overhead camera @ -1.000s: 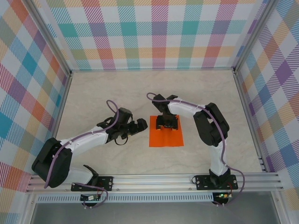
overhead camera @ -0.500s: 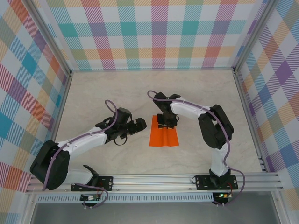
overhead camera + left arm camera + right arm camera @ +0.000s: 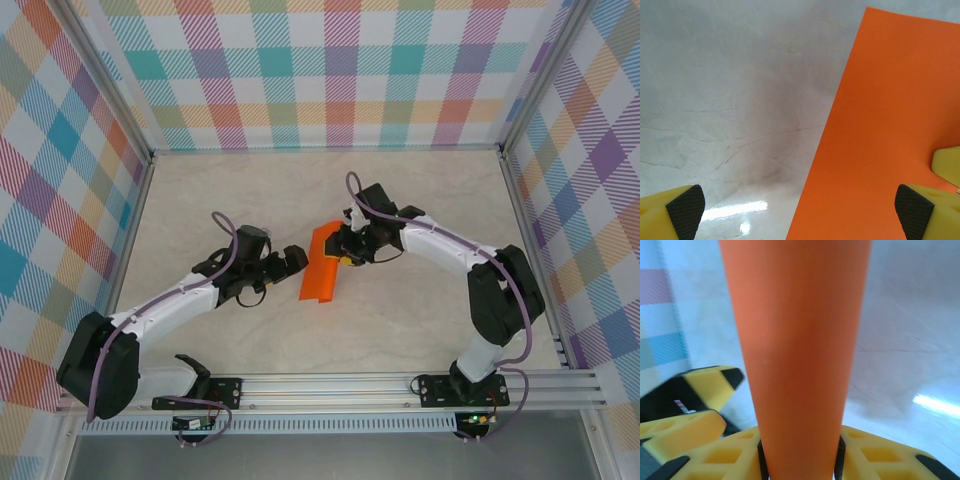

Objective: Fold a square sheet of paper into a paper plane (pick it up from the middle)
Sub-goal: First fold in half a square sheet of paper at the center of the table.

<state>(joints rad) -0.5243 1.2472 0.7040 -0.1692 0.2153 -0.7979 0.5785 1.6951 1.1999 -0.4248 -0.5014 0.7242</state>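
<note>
My left gripper (image 3: 287, 262) sits at the paper's 9 o'clock with its jaws spread wide. On its wrist camera one pad (image 3: 686, 205) is over bare table (image 3: 420, 330) and the other is over the sheet. The orange paper (image 3: 322, 262) is near the table's centre, bent into a long curl. At its 2 o'clock my right gripper (image 3: 343, 250) pinches it, fingers (image 3: 875, 460) narrow on the fold.

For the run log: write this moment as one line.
right tool shut on orange paper | paper curved, pinched between its jaws | left tool open, beside the paper, not gripping
</note>
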